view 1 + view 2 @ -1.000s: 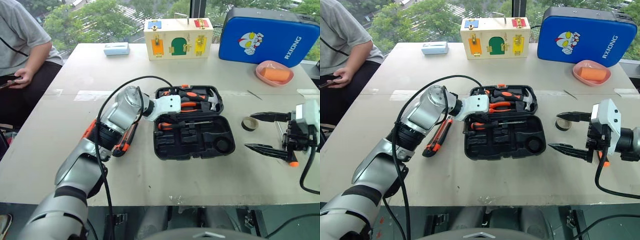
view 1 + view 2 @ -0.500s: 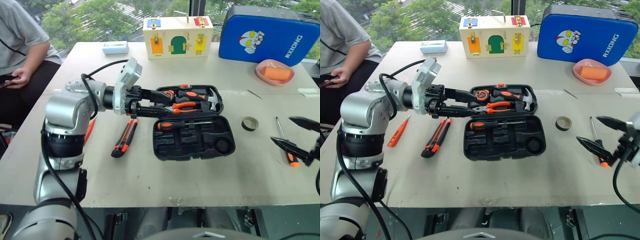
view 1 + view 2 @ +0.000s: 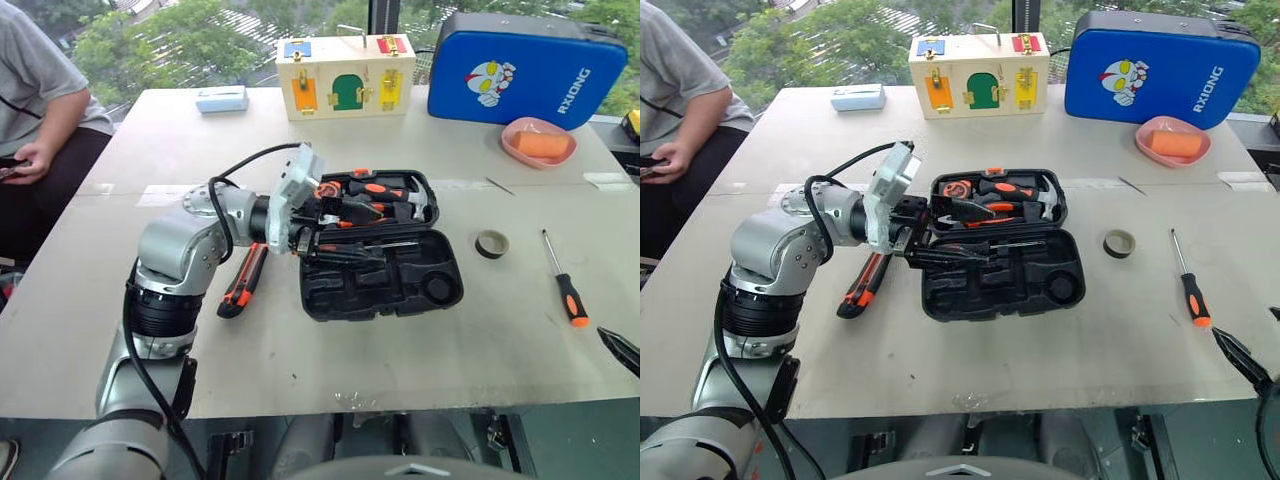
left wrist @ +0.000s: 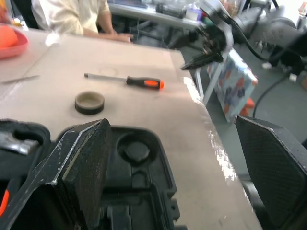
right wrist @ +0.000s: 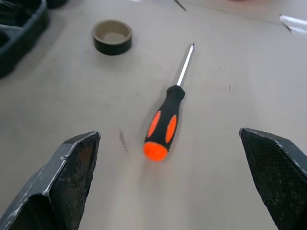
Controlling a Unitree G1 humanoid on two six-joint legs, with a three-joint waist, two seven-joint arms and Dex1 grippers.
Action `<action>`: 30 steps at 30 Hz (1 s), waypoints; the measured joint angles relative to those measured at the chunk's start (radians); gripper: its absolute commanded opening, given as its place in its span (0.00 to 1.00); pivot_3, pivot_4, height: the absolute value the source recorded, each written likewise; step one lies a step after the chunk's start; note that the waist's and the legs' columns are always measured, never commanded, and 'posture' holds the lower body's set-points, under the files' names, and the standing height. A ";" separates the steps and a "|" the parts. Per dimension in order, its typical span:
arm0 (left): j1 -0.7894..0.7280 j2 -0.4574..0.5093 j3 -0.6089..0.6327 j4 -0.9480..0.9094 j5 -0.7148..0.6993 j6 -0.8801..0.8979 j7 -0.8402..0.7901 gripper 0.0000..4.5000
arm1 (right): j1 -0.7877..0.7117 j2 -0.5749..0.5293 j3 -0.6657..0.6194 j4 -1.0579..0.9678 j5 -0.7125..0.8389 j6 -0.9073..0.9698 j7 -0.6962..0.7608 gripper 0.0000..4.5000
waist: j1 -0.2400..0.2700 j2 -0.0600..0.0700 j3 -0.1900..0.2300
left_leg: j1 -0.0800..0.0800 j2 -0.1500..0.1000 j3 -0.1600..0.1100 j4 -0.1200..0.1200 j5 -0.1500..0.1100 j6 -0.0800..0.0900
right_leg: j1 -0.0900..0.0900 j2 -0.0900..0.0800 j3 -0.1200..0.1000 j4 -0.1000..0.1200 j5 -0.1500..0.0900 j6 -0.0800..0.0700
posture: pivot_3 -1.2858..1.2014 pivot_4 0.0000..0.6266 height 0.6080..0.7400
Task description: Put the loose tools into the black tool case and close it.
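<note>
L end effector [image 3: 940, 232] open over black tool case [image 3: 1040, 290]; R end effector [image 5: 172, 187] open near screwdriver [image 5: 165, 125].

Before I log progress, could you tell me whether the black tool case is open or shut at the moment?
Open. The black tool case lies spread flat on the table, its lid back and its moulded recesses showing.

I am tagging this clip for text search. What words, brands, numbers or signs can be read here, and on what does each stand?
"RXIONG": white capitals running up the right end of the blue padded case, beside its cartoon figure.
Small light box at the far side of the table: any print is too small to read.
Wooden latch box: coloured doors and metal latches, no lettering.
</note>
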 measured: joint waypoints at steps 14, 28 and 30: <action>0.061 0.075 -0.028 -0.100 0.010 -0.070 0.019 0.98 | -0.266 -0.030 0.280 0.206 -0.116 0.107 -0.187 1.00 | 0.012 0.000 0.000 | -0.003 0.000 -0.001 0.001 0.000 0.000 | -0.002 0.000 0.001 -0.001 0.000 0.000 | 0.52 0.24 0.96; 0.057 0.080 -0.024 -0.113 -0.021 -0.045 0.064 1.00 | -0.315 0.034 0.298 0.252 -0.122 0.079 -0.232 0.12 | 0.008 -0.003 -0.001 | 0.008 0.000 -0.001 0.000 -0.003 0.004 | 0.010 0.000 0.001 -0.003 0.000 0.000 | 0.52 0.24 0.96; 0.057 0.084 -0.024 -0.117 -0.022 -0.045 0.065 1.00 | -0.311 0.036 0.297 0.257 -0.124 0.049 -0.231 0.12 | 0.008 -0.003 0.000 | 0.009 0.000 -0.001 -0.001 -0.003 0.004 | 0.011 0.000 0.001 -0.004 0.000 0.000 | 0.52 0.24 0.96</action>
